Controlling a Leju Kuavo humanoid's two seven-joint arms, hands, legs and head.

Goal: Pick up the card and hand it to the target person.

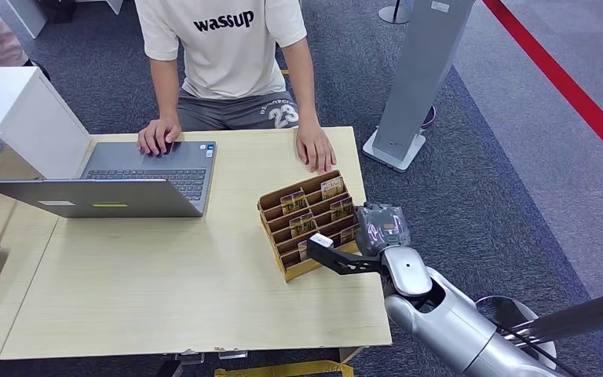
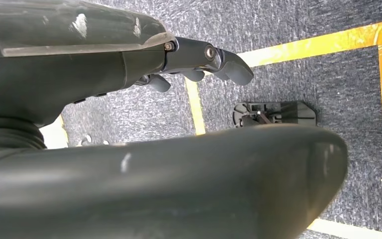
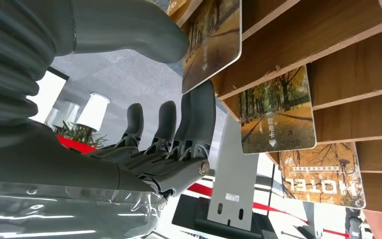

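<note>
Near the desk's right edge, the right hand reaches for a card in the tiered wooden rack, thumb opposite fingers, presumably to slide it free.

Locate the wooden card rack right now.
Head view: the wooden card rack stands on the right part of the table, just in front of the seated person's hand, with the robot's right hand at its right edge.
</note>
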